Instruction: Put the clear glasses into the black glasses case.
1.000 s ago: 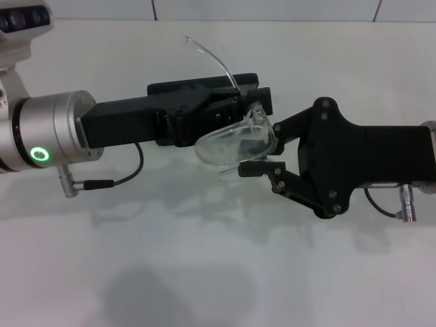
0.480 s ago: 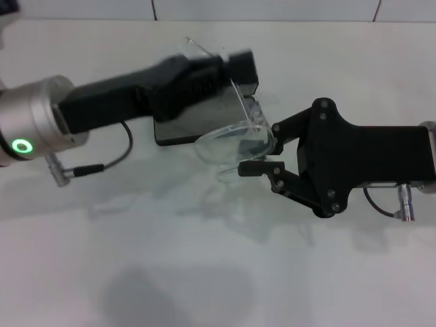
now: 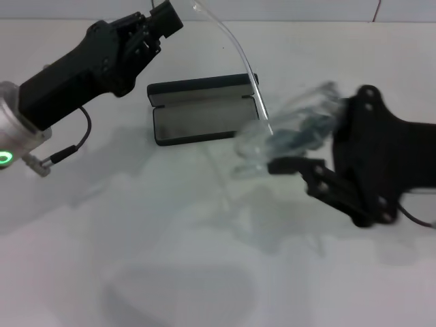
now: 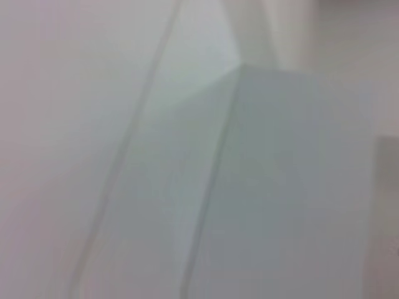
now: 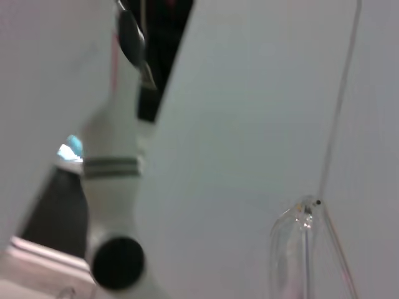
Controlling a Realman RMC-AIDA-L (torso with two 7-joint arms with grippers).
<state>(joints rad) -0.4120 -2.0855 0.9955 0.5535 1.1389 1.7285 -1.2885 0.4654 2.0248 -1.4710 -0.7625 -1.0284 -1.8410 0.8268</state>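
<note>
Worktop: one plain white worktop (image 3: 170, 259) carries everything.
Right arm: one black right pincer (image 3: 289, 146), right of the case, holding the glasses by the lens front; the blur hides how wide its fingers stand.
Left arm: one black left pincer (image 3: 160, 17), raised at the far left, up and clear of the case, gripping nothing; whether its fingers are apart or closed, cannot tell.
Case: one black rectangular hard clamshell glasses case (image 3: 203, 109), lying open on the worktop, grey lining up, nothing inside.
Glasses: one pair of fully transparent, nearly rimless clear plastic glasses (image 3: 272, 133), held in the air just right of the case; one thin arm sticks up over the case's right end. The right wrist view shows that arm's hinge.
Step (judgement): carrying; glasses not yet in the case.
Next move (judgement): shift left over the open tray, line the frame up with its long side, get the unfolded arm inside, lower, then release.
</note>
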